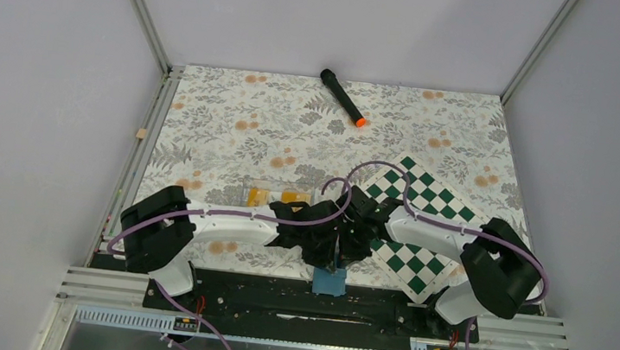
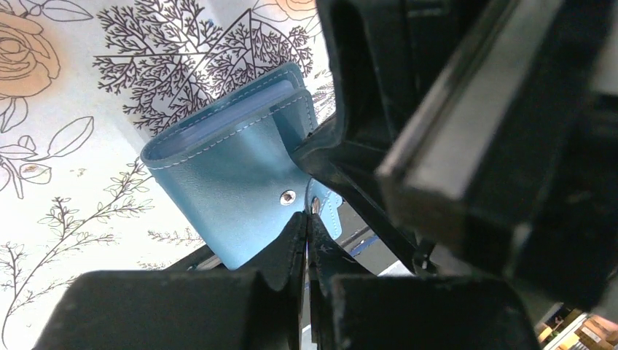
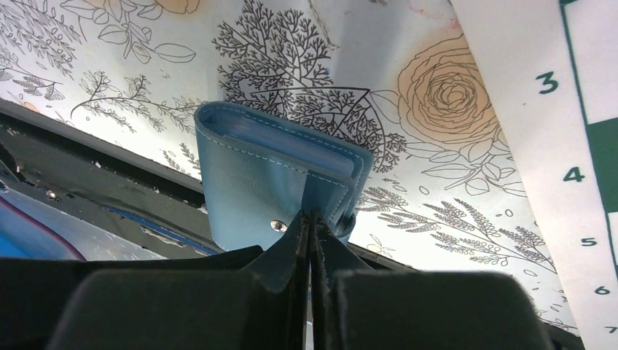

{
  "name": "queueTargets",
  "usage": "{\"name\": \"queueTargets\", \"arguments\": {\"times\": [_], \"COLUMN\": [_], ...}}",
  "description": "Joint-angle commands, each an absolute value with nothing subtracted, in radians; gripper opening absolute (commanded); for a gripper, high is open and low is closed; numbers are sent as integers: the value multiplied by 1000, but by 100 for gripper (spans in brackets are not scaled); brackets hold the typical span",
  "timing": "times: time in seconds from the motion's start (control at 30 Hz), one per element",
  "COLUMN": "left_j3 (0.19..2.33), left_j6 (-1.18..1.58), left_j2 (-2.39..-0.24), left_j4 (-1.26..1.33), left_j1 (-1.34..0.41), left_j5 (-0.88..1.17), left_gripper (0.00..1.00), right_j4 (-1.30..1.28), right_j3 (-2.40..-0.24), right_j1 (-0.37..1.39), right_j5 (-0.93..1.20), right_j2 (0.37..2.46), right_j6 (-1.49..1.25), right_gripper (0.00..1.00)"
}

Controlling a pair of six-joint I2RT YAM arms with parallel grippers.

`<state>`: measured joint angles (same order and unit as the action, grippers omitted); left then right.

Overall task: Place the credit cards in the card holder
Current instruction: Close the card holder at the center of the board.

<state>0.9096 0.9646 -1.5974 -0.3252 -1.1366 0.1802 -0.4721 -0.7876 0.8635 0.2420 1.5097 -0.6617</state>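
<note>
Card holder (image 2: 226, 175) was pinched from two sides. The left claw (image 2: 307, 222) had its fingers pressed together on the small tab (image 2: 329, 213), just beside the bare snap stud (image 2: 288, 195). The right claw (image 3: 312, 219) was likewise clamped on the strap edge of the same blue wallet. I judged this a two-armed hold: one claw steadying the body so the other could draw the flap away and open the pockets.

It was folded and stood tilted at the near edge of the floral bench (image 1: 234, 124), midway between the arm bases. Whether its lower edge rested on anything could not be told.

Further out, two credit cards (image 1: 259, 197) lay flat side by side on the bench, just beyond the left arm and apart from the wallet, neither yet inside. Opening seemed the step in hand, since neither claw was free to fetch a card. The chessboard (image 1: 429, 209) lay under the right arm, taking no part.
</note>
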Motion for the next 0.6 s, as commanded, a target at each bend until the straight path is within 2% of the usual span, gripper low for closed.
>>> {"name": "queueTargets", "arguments": {"times": [0.0, 0.57], "left_j3": [935, 893], "left_j6": [952, 962], "left_j2": [-1574, -1614], "left_j4": [-342, -327], "left_j1": [-1146, -1147], "left_j5": [181, 183], "left_gripper": [0, 0], "right_j4": [-512, -522], "right_j3": [-829, -840], "right_j1": [869, 870], "right_j5": [168, 150], "right_j2": [1543, 1564], "right_j6": [-639, -623], "right_gripper": [0, 0]}}
